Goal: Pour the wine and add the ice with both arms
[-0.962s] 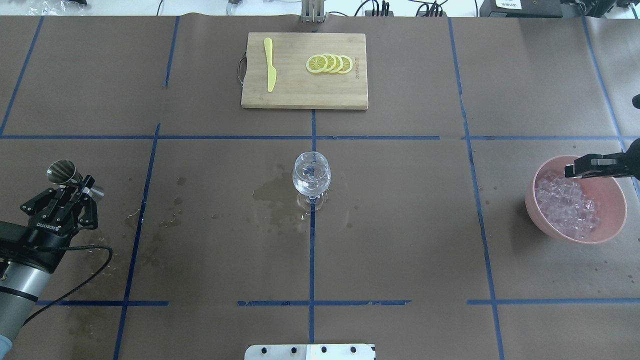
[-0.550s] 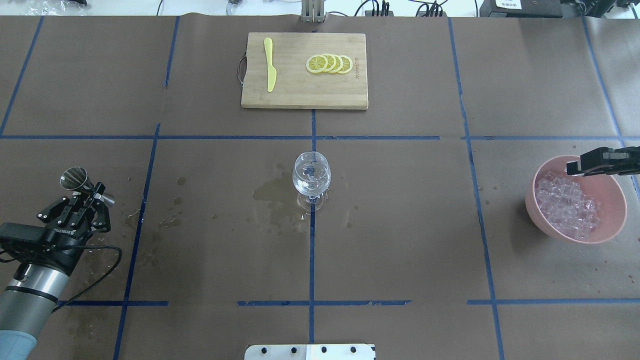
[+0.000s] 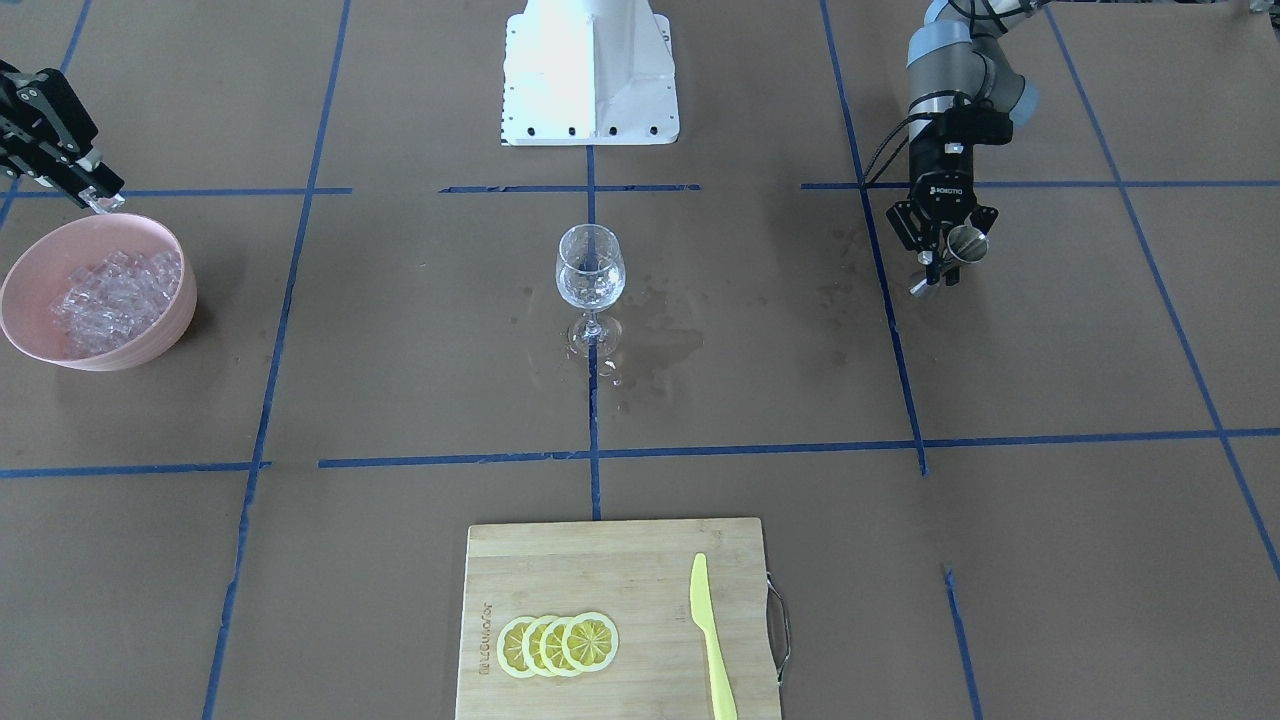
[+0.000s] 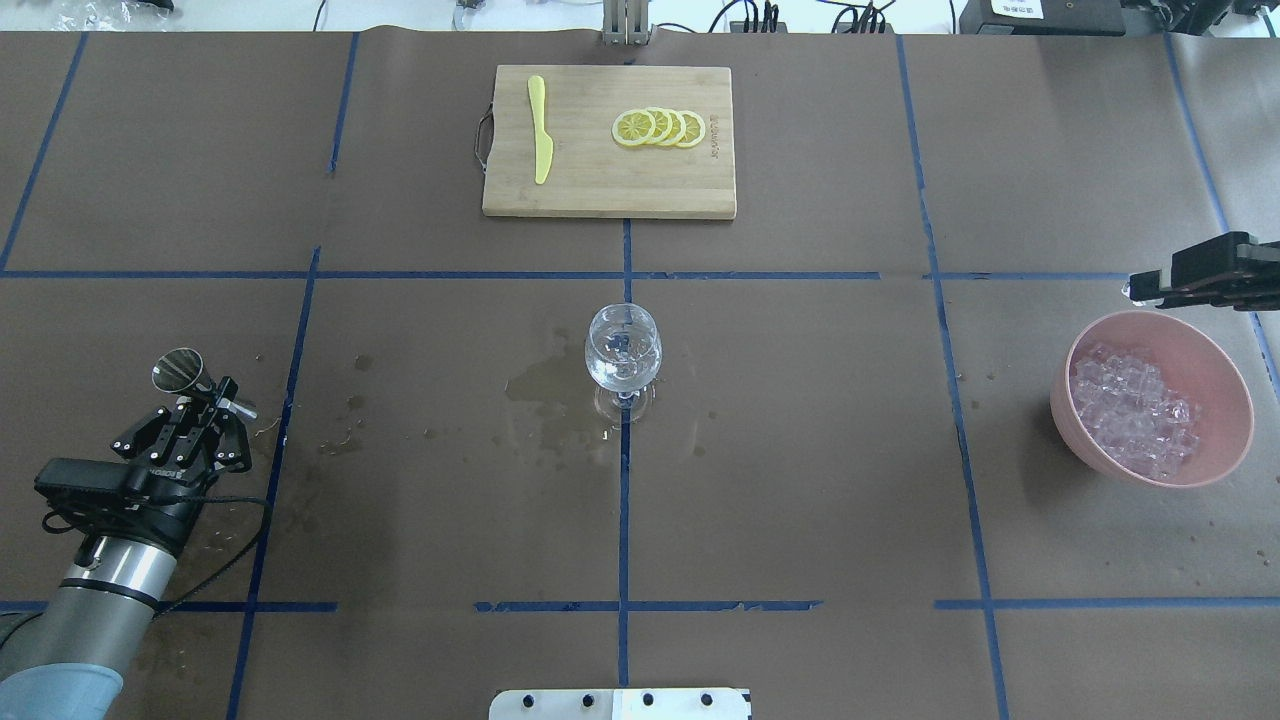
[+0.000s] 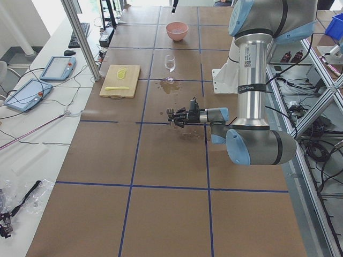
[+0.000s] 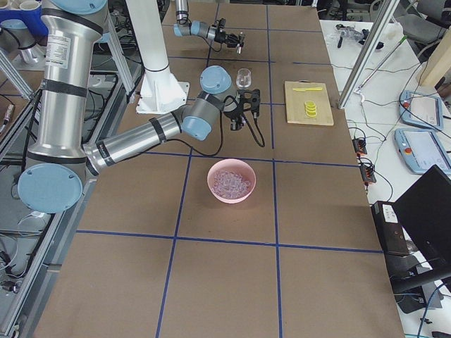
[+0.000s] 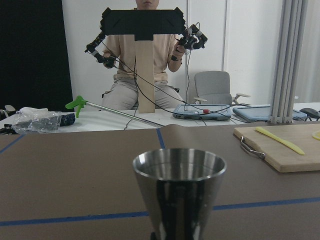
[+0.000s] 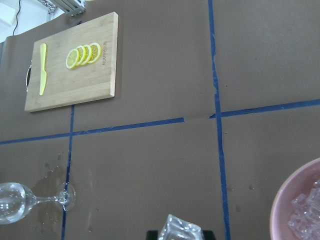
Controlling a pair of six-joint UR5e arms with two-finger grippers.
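**A:** Overhead exterior first: where is the wine (image 4: 622, 374)?

**B:** Low in the stemmed glass (image 4: 622, 345), just a little clear liquid. The glass stands upright at the middle of the counter (image 4: 800, 470), on a blue tape line (image 4: 624, 520). A wet patch (image 4: 545, 388) darkens the paper just beside its foot, on the robot's left.

**A:** And the ice (image 4: 1130, 415)?

**B:** It is heaped in the pink bowl (image 4: 1212, 362) on the robot's right, well apart from the glass. One ice cube (image 8: 182, 229) is out of the heap. The right hand (image 4: 1138, 290) has its fingers clamped on it and is raised clear of the bowl. The right wrist view shows the cube between the fingertips, with the bowl's rim in the lower right corner.

**A:** The left hand (image 4: 208, 392)?

**B:** It is closed on a steel measuring cup (image 4: 178, 370), gripped at the waist. It hangs over the counter's left part, well apart from the glass. In the left wrist view the cup's mouth is up and its rim is level.

**A:** Anything further out?

**B:** At the far edge a wooden cutting board (image 4: 600, 190) carries four overlapping lemon slices (image 4: 659, 128). A yellow knife (image 4: 540, 130) lies on the same board, apart from the slices.
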